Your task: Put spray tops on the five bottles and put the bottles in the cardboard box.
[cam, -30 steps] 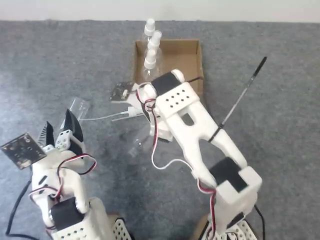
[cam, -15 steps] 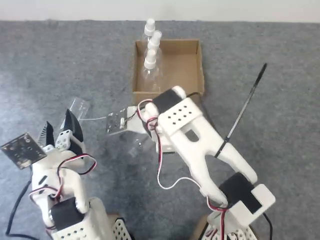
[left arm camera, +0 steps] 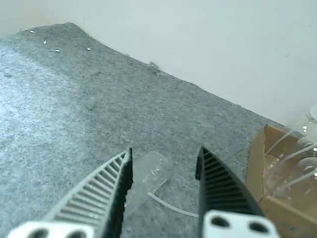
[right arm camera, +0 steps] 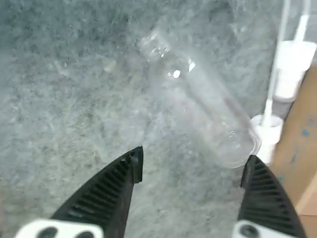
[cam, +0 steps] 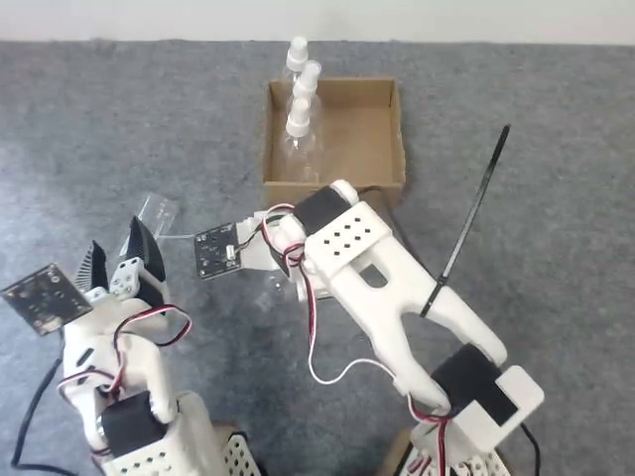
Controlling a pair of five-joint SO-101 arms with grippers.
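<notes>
Your right pincer [right arm camera: 193,166] hung wide open and empty over the grey bench [cam: 556,248]. An uncapped clear bottle [right arm camera: 198,99] lay on its side just ahead of its tips, with white spray tops [right arm camera: 292,64] beyond it beside the cardboard box [cam: 382,99]. Your left pincer [left arm camera: 166,158] was also spread, gripping nothing. A second clear bottle [left arm camera: 146,171] lay on the bench just ahead of its jaws. Three capped bottles [cam: 298,124] stood in the box, beyond both pincers.

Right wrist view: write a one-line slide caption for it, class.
Open right gripper over a clear plastic bottle lying on grey felt, white spray tops beside it.
</notes>
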